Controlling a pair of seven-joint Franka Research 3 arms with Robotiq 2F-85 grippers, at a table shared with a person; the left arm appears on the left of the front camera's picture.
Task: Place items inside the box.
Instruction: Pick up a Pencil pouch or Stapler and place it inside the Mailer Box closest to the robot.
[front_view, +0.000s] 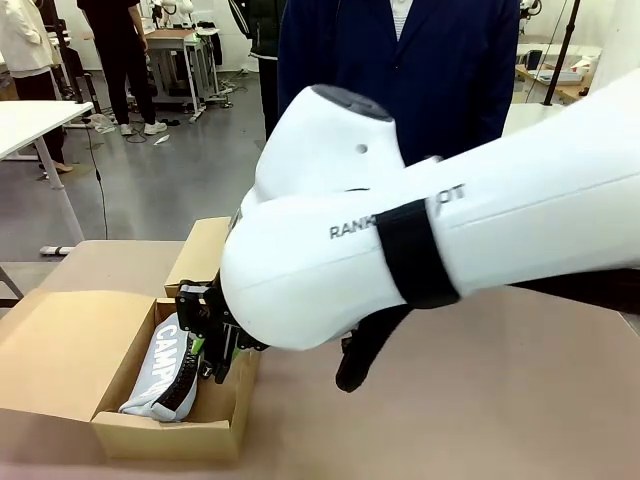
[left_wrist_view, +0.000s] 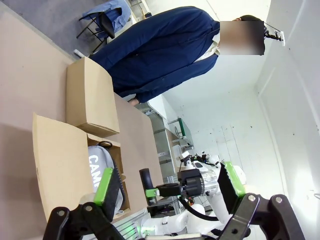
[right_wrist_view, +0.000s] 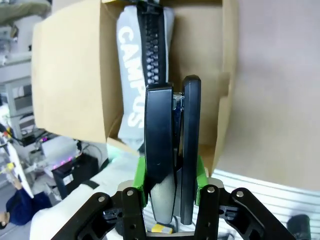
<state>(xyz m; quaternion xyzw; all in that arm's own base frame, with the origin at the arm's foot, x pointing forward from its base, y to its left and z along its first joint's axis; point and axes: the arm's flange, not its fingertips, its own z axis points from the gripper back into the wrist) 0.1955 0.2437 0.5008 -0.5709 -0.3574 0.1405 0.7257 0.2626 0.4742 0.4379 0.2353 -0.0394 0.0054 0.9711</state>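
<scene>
Right fingers (right_wrist_view: 140, 182) pinch stapler (right_wrist_view: 167, 135); grey case (right_wrist_view: 131, 85) reads CAMPUS.

The grey case (front_view: 165, 375), with white CAMPUS lettering and its black zip on top, lies lengthwise in the open cardboard box (front_view: 170, 435). The black stapler (right_wrist_view: 172, 145), closed, points end-first into the box beside it.

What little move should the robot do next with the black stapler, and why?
Probably lower the stapler a little, onto the bare floor of the box. The right tool is shut on it and points into the open box, where free cardboard shows beside the grey pencil case that already lies inside. Letting go from lower down looks gentler.
</scene>
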